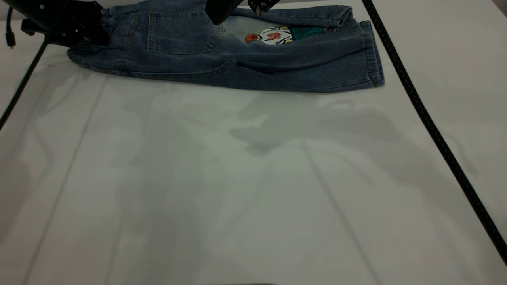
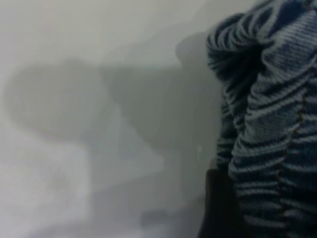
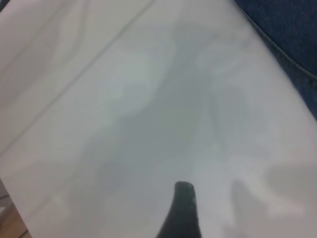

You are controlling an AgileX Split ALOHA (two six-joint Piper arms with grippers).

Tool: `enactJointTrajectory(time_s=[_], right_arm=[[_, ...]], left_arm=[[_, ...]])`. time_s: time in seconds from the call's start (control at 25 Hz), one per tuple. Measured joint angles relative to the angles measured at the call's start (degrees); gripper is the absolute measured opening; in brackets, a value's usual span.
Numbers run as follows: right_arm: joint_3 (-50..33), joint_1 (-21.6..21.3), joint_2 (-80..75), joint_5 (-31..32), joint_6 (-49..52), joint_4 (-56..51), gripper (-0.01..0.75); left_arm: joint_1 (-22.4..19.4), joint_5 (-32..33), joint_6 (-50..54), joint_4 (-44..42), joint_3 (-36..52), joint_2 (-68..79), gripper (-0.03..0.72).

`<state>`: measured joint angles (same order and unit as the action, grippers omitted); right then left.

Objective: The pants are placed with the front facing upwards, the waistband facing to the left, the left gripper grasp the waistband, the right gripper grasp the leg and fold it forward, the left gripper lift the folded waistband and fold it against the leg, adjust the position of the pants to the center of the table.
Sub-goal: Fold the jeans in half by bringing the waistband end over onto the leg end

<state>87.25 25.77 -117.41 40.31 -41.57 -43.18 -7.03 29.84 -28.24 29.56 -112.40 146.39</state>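
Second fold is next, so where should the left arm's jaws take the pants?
Grip the waistband, the bunched elastic edge at the left end of the pants, coming in from the left. Its ruched ridge stands proud of the table. The left gripper is already there.

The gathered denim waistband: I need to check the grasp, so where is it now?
In the exterior view the ruched blue denim waistband lies at the far left of the white table, right against the left claw.

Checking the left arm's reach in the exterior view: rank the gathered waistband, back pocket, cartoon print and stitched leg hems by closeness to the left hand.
1. Gathered blue denim waistband, at the left hand.
2. Back pocket, just right of it.
3. Cartoon print, mid-leg.
4. Stitched leg hems, far right end.
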Motion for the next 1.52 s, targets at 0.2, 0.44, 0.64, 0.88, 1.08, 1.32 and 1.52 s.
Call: enactJointTrajectory(time_s=[0.2, 0.44, 0.64, 0.88, 1.08, 1.32, 1.52], right_arm=[[0.00, 0.00, -0.29, -4.18, -1.83, -0.39, 0.554], [0.00, 0.00, -3.85, -18.22, -5.83, -6.23, 0.554], [0.00, 0.00, -8.01, -25.62, -11.91, -13.73, 0.554], [0.32, 0.00, -14.28, -31.02, -18.02, -19.38, 0.553], [1.27, 0.00, -18.51, -32.66, -18.42, -20.63, 0.535], [3.01, 0.11, -21.86, -25.80, -18.42, -22.24, 0.516], [3.53, 1.15, -22.17, -16.17, -18.52, -22.57, 0.515]], left_arm=[[0.18, 0.16, 0.09, 0.94, -0.11, 0.23, 0.170], [0.18, 1.92, 0.12, 0.20, -1.34, -0.43, 0.055], [0.18, 9.74, 0.12, -0.94, -5.07, -3.31, 0.053], [0.28, 20.37, 0.12, -0.95, -10.80, -7.57, 0.050], [0.38, 26.46, 0.12, -1.29, -14.07, -9.06, 0.050], [1.58, 28.48, 0.12, -1.58, -16.49, -11.35, 0.050], [5.28, 28.76, 0.12, -1.75, -17.91, -11.98, 0.050]])
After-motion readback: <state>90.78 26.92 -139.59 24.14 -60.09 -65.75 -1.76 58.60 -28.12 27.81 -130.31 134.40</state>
